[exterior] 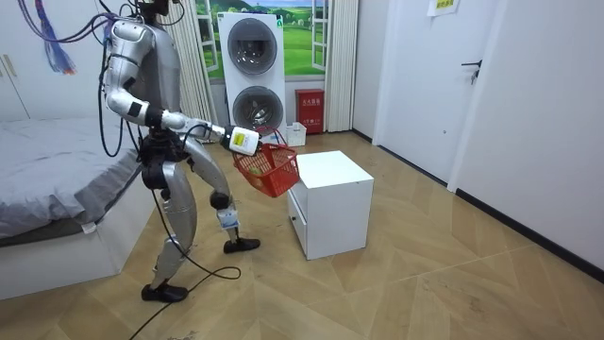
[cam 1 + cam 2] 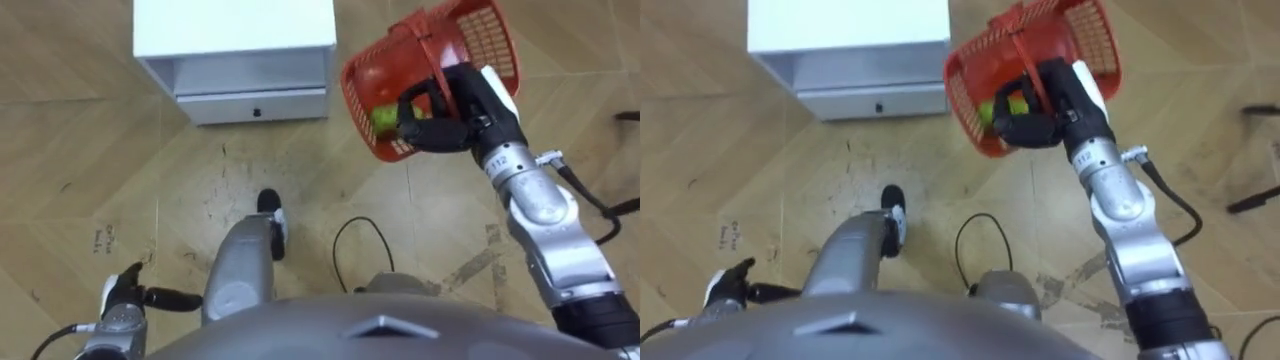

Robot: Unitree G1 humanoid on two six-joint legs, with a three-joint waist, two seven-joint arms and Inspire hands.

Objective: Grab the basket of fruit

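Lowest down, the left hand (image 2: 122, 300) hangs idle, fingers loosely straight. Up right, the right hand (image 2: 450, 118) is curled tight round the handle of the fruit basket (image 2: 478, 38). It's red plastic lattice, tipped over in the air beside the white cabinet (image 2: 235, 40), with green fruit (image 2: 385, 118) inside. It looks light and stiff. The handle's the right hold, but that tilt could spill fruit.

White cabinet (image 2: 235, 25). Right of it, a red lattice basket (image 2: 480, 35) with yellow-green fruit (image 2: 383, 118) inside; the right hand (image 2: 455, 110) there is black. Tan herringbone floor (image 2: 80, 150) around the cabinet.
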